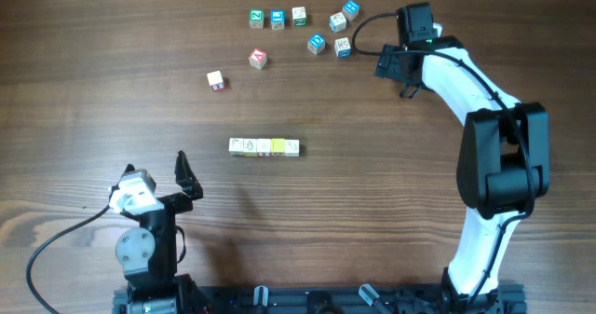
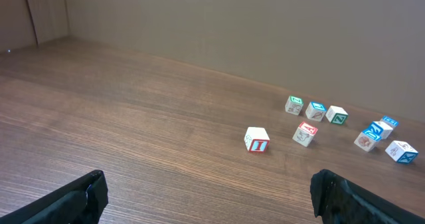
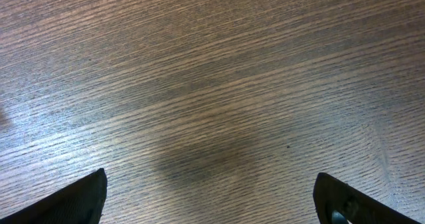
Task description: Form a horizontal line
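Jaws wide apart, nothing held: left gripper [image 2: 209,196]; right gripper [image 3: 209,192].

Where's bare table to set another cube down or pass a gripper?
Free: wood between the row of cubes and the right arm; far-left table above the left gripper. Crowded: the loose cube cluster beside the right gripper.

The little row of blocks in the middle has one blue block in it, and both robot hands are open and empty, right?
Not quite: the overhead view shows the coloured block in the row is yellow, not blue. The rest holds: the left gripper and the right gripper are both open and empty.
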### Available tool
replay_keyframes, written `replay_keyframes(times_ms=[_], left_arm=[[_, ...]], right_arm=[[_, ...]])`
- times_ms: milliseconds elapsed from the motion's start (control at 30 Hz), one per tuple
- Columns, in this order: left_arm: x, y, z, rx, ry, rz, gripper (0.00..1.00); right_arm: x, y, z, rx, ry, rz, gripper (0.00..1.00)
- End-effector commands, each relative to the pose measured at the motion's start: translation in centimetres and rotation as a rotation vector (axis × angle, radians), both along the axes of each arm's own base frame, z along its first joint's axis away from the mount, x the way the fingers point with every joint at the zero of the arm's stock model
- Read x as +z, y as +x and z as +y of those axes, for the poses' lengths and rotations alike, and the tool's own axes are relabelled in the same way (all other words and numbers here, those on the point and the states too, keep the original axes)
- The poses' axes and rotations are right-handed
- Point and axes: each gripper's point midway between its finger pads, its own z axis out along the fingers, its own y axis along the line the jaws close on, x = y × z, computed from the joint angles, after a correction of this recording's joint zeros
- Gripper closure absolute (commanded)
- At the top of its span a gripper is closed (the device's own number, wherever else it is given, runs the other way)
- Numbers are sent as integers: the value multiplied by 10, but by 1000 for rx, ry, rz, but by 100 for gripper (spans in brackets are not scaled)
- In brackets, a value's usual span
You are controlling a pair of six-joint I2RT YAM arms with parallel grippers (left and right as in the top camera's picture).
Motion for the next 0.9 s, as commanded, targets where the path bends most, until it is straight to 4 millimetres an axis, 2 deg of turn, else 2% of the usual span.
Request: replay_keyframes(times_ms=[0,200,867], left_arm=[[-4,1,-8,-40,19,16,0],[-2,3,-40,-171,21,4,0],[-2,3,-40,-169,21,7,0]], right_arm=[[13,2,-1,1,-13,-29,0],[13,2,-1,1,-13,-29,0],[14,2,-1,1,-13,-29,0]])
